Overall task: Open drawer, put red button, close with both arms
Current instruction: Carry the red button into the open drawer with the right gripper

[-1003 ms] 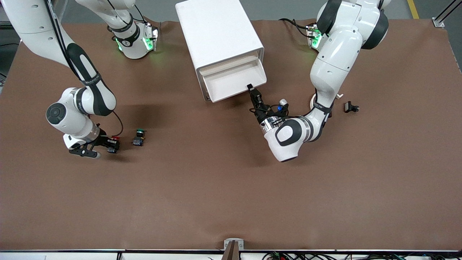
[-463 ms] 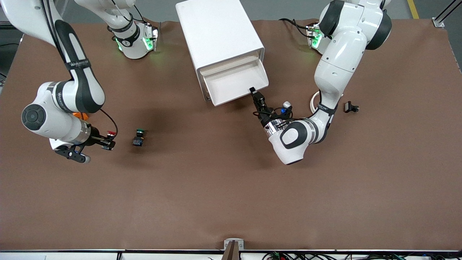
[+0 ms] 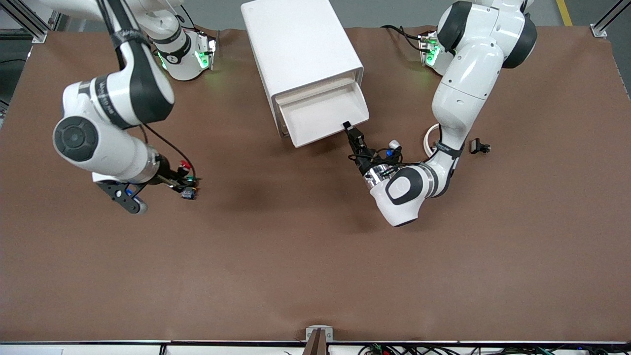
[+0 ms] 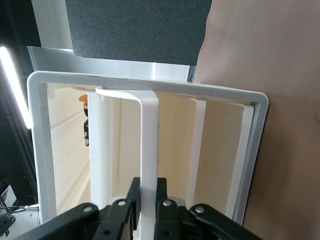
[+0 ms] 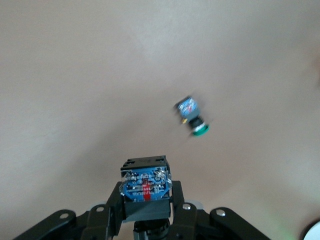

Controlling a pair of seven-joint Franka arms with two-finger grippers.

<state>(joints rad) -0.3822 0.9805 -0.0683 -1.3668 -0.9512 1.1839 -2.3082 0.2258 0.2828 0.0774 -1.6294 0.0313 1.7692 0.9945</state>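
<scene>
The drawer (image 3: 320,114) stands pulled out of the upper part of the white cabinet (image 3: 300,44), and nothing lies in it. My left gripper (image 3: 349,128) is shut on the drawer's front edge, a white strip (image 4: 149,130) clamped between the left gripper's (image 4: 148,189) black fingers. My right gripper (image 3: 180,176) hangs above the table toward the right arm's end, shut on the red button (image 3: 185,164). In the right wrist view the red button's (image 5: 146,186) blue-labelled base faces out between the right gripper's (image 5: 146,200) fingers. A green-capped button (image 5: 193,119) lies on the table just under it.
The green-capped button (image 3: 189,193) is partly covered by my right gripper in the front view. A small black part (image 3: 479,146) and a white ring (image 3: 429,137) lie by the left arm's elbow. The brown tabletop stretches bare nearer to the front camera.
My right arm has risen with the red button and swung toward the table's middle, ending over the green-capped button. My left gripper has drawn the drawer out slightly farther.
</scene>
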